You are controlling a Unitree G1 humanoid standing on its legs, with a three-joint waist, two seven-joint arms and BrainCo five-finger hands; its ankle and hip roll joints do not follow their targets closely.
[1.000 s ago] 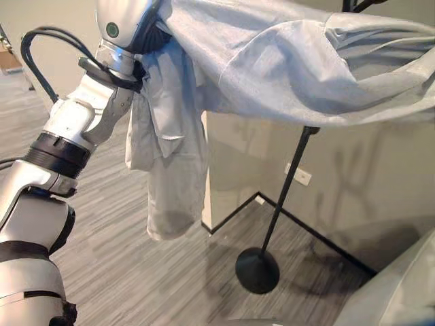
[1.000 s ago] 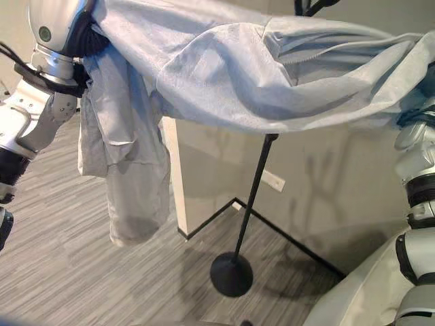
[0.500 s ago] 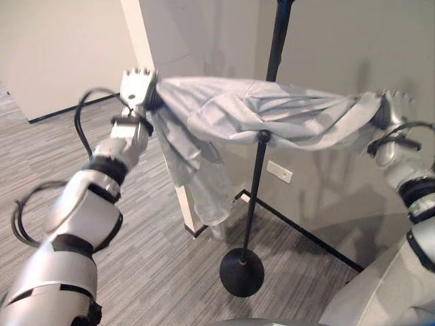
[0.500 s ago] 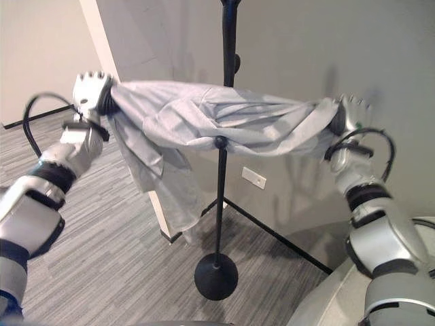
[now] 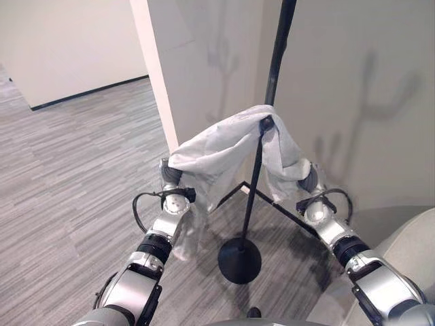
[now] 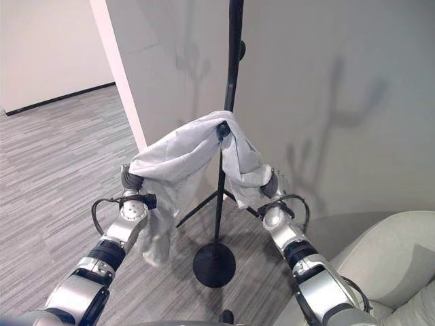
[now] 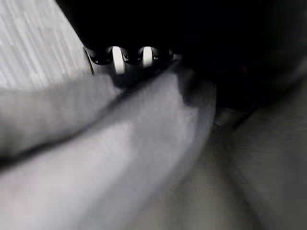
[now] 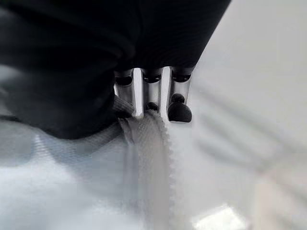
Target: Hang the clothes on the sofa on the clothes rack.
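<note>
The grey shirt hangs over a peg of the black clothes rack, above both hands. The left hand and right hand fingers pinch its ends. Pulling down harder could tip the rack or slide the shirt off.

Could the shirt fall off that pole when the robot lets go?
It might. The shirt hangs over just one small peg on the rack, so it could slip off. More cloth seems to hang on the left hand's side than on the right hand's, so that weight may drag it down. Both hands grip the shirt, and a pull might tip the thin rack on its round base.
</note>
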